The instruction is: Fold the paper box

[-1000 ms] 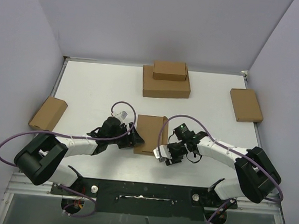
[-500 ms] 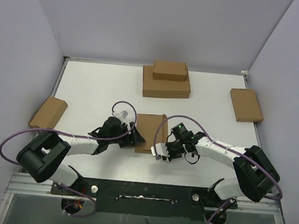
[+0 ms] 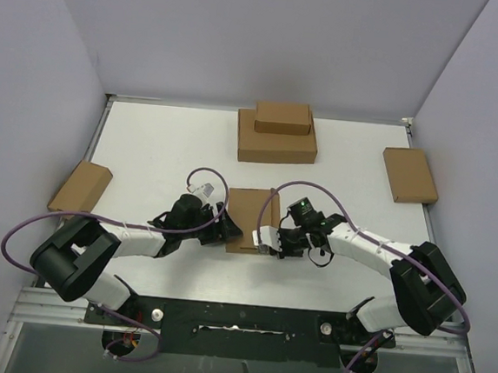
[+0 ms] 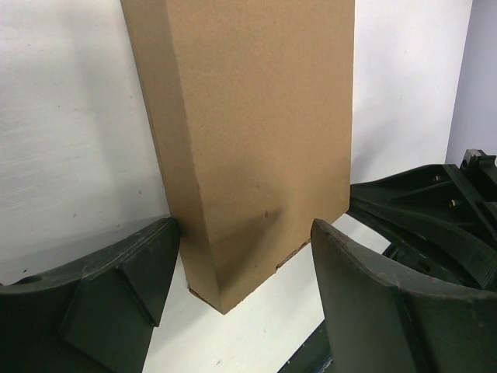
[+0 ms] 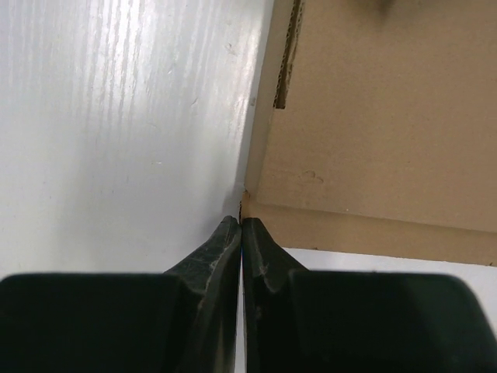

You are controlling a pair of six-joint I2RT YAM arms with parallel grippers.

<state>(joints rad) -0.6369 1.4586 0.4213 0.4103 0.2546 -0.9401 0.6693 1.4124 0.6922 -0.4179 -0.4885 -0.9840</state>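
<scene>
The box (image 3: pixel 251 215) is flat, brown corrugated card. The left gripper (image 4: pixel 242 241) straddles its corner, jaws apart; the right gripper (image 5: pixel 241 227) has jaws together

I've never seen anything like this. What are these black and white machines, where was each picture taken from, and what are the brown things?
These are two robot arms bolted to a white table. The wide picture looks down from above; the other two come from cameras on the wrists. The brown things are cardboard: the paper box in the middle, a large box behind with a small box on it, a left box and a right box. The left pincer stands open astride the paper box's corner. The right pincer is shut, tips at that box's edge.
</scene>
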